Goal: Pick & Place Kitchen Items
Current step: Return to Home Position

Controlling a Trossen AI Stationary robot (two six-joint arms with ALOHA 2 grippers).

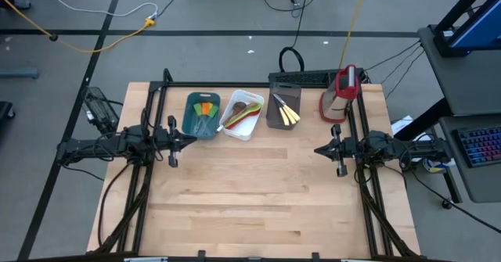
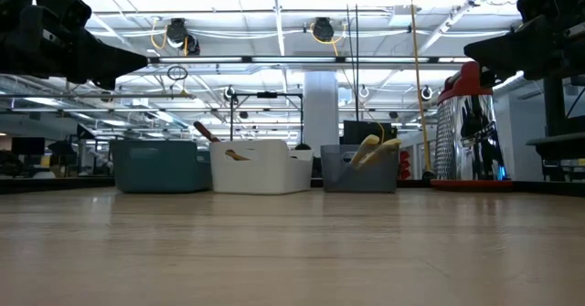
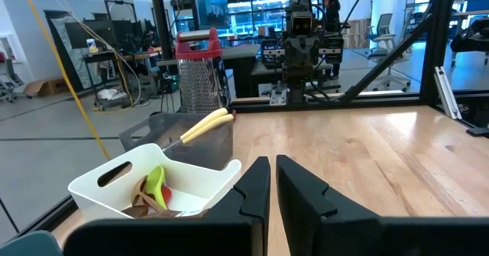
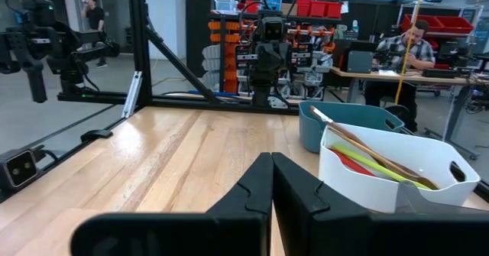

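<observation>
Orange and green spatulas (image 1: 205, 109) lie in the teal tray (image 1: 189, 125). Green, red and wooden spoons (image 1: 243, 112) are in the white tray (image 1: 256, 125) beside it. Pale yellow-handled knives (image 1: 288, 115) are in the dark grey tray (image 1: 273, 120), handles poking over its rim. All three trays sit along the worktop (image 1: 250, 199) far edge; no utensil lies loose on the boards. A red-and-white grater (image 1: 340, 96) stands just beside the grey tray. The left gripper (image 1: 188, 140) hangs over the left side, jaws together, holding nothing. The right gripper (image 1: 319, 149) mirrors it on the right, jaws together, empty. Judgement: sorting looks finished; only parking the arms is left, and both look at or near rest.
</observation>
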